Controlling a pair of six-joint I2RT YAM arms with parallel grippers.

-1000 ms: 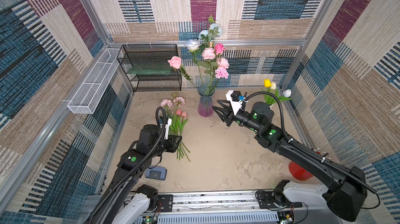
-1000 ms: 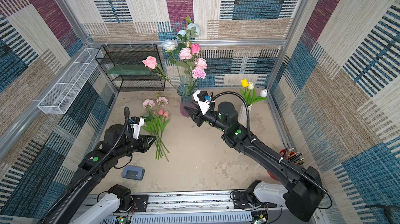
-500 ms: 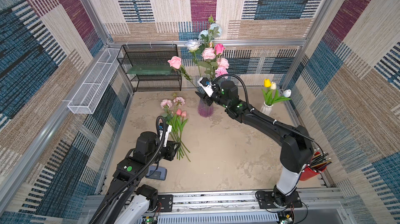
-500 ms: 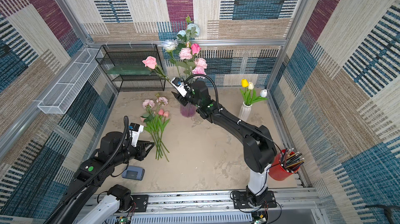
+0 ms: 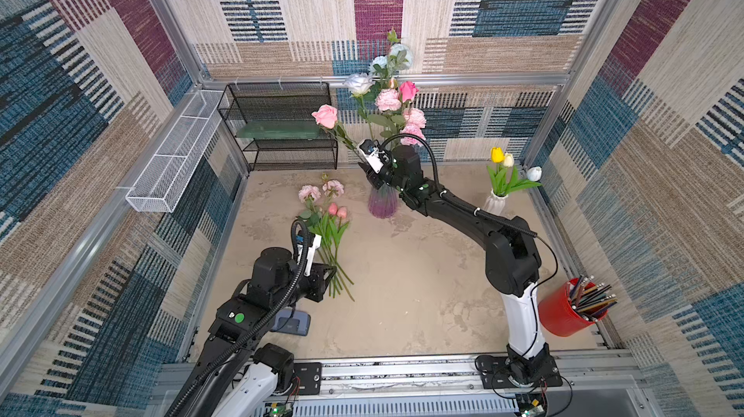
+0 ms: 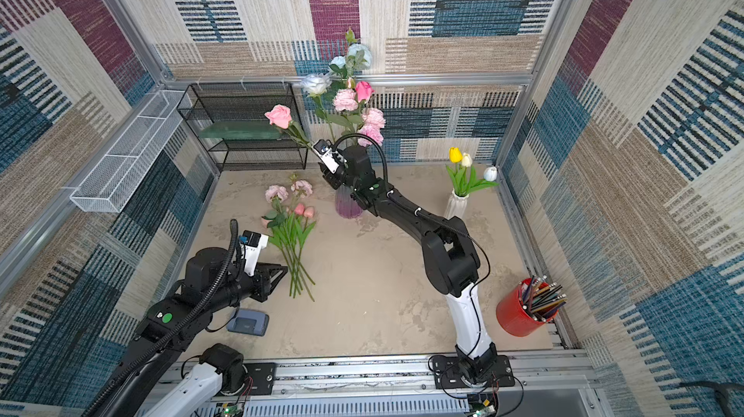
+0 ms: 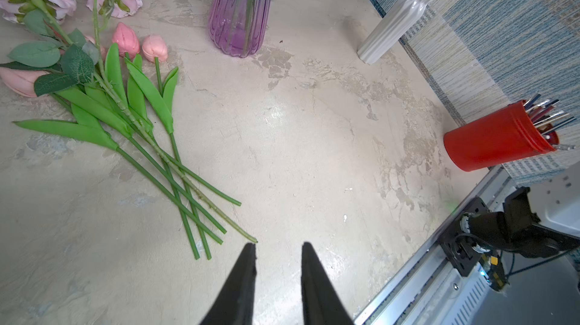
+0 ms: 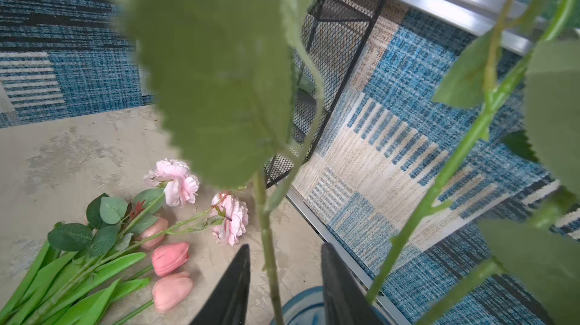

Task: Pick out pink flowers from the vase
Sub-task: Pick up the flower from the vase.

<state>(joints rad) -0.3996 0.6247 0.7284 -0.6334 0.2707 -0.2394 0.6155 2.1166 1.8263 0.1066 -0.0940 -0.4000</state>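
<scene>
The purple glass vase stands at the back of the table with pink flowers among white and pale blue roses. One pink rose leans out to the left. My right gripper is open just above the vase mouth. That rose's stem passes between its jaws with a gap on both sides. Several pink flowers lie on the table left of the vase. My left gripper is open and empty by their stem ends.
A white vase with yellow and white tulips stands at the back right. A red cup of pencils is front right. A black mesh shelf and a white wire basket line the back left. A grey device lies front left.
My right arm has swung from the middle of the table back to the vase, and its jaws now straddle the leaning rose's stem. The left arm has barely shifted.
</scene>
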